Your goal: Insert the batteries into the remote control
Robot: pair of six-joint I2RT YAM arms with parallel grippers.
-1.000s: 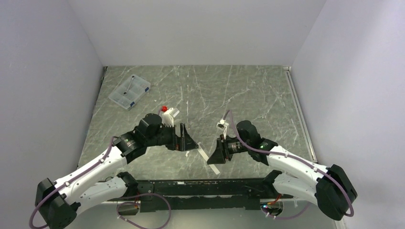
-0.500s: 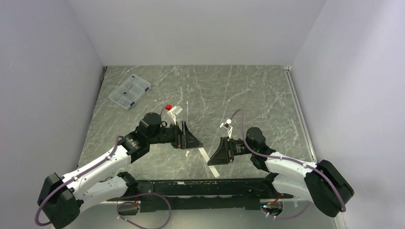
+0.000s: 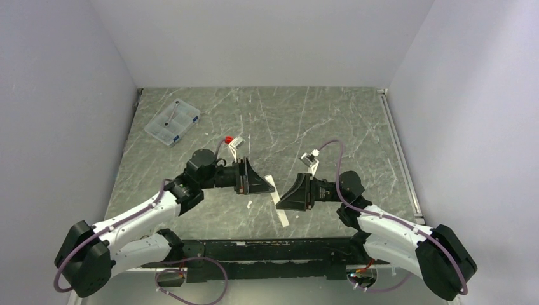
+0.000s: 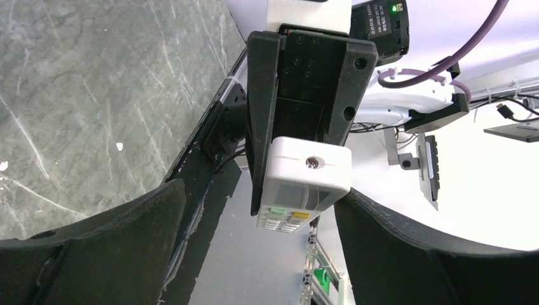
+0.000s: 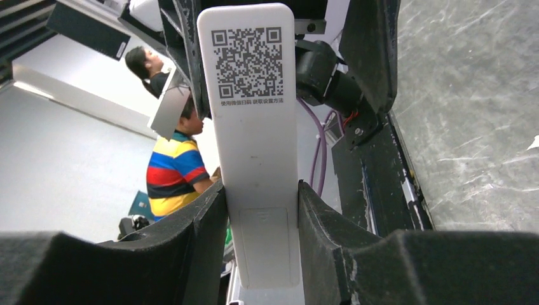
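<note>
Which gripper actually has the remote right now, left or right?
The right gripper: its fingers press against both long sides of the remote control. The left gripper is open, facing the remote's end without touching it.

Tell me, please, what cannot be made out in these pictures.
Batteries: seen in no view; the clear box is too small in the top view to show its contents.
Remote control face: the right wrist view shows only its back, the left wrist view the face only at a slant.
Remote control's length, top view: the right fingers hide part of it.
</note>
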